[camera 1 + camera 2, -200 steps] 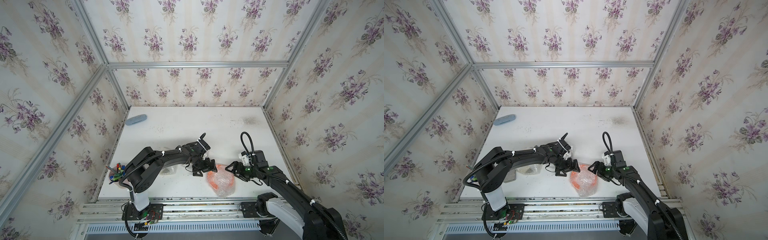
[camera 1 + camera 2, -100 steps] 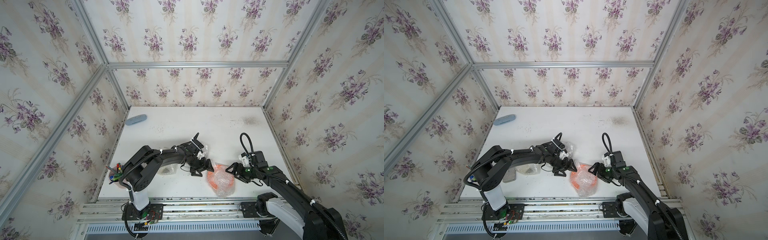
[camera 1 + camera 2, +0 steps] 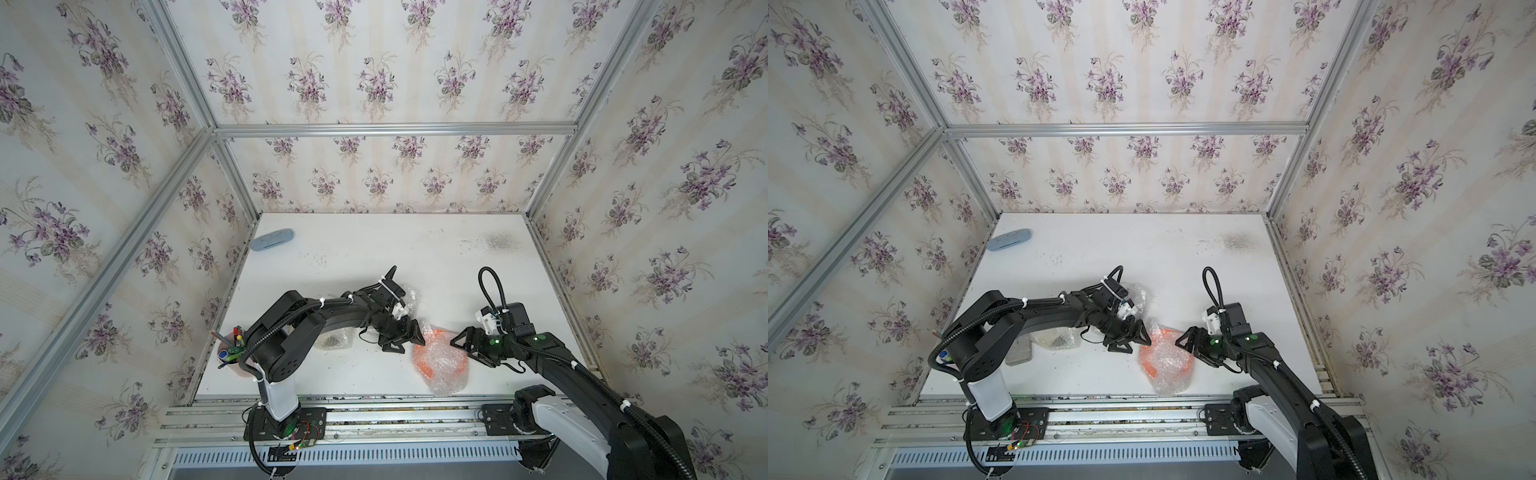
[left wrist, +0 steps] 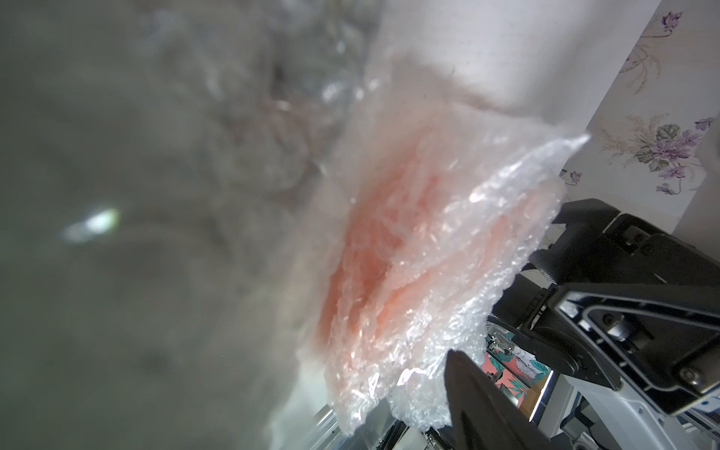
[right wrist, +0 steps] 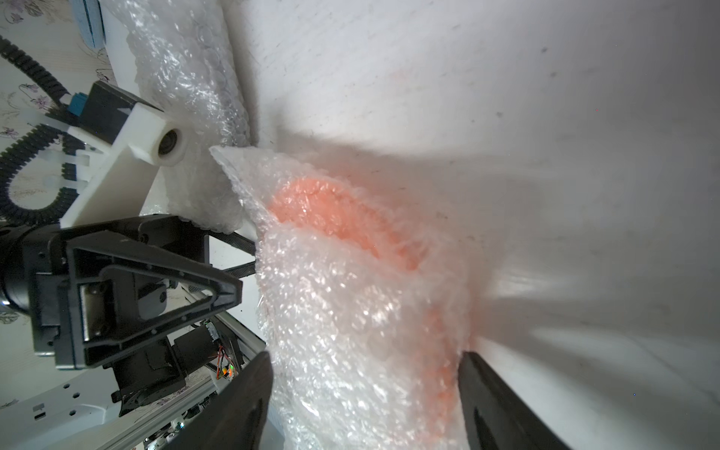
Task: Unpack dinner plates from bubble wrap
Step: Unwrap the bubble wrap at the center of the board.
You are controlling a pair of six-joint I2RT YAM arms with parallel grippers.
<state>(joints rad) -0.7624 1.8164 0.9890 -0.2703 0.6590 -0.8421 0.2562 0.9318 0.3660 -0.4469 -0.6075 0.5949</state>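
Wrapped orange plate (image 3: 424, 365) sits near the desk's (image 3: 374, 257) front edge. Your left fingers (image 5: 218, 292) and right fingers (image 5: 241, 409) gape wide at the wrap (image 3: 448, 374); an uneven tug could drag it off.

The wrapped plate (image 3: 442, 363) lies on the counter (image 3: 374, 257) near the front edge, right of centre. The left gripper (image 3: 411, 345) stands at its left side, the right gripper (image 3: 462, 350) at its right, jaws either side of the plate. A second wrapped bundle (image 3: 411, 296) lies just behind the left gripper, a third bundle (image 3: 334, 338) under the left arm. A pen cup (image 3: 230, 357) occupies the front-left corner, an oval object (image 3: 272, 240) the rear-left corner.
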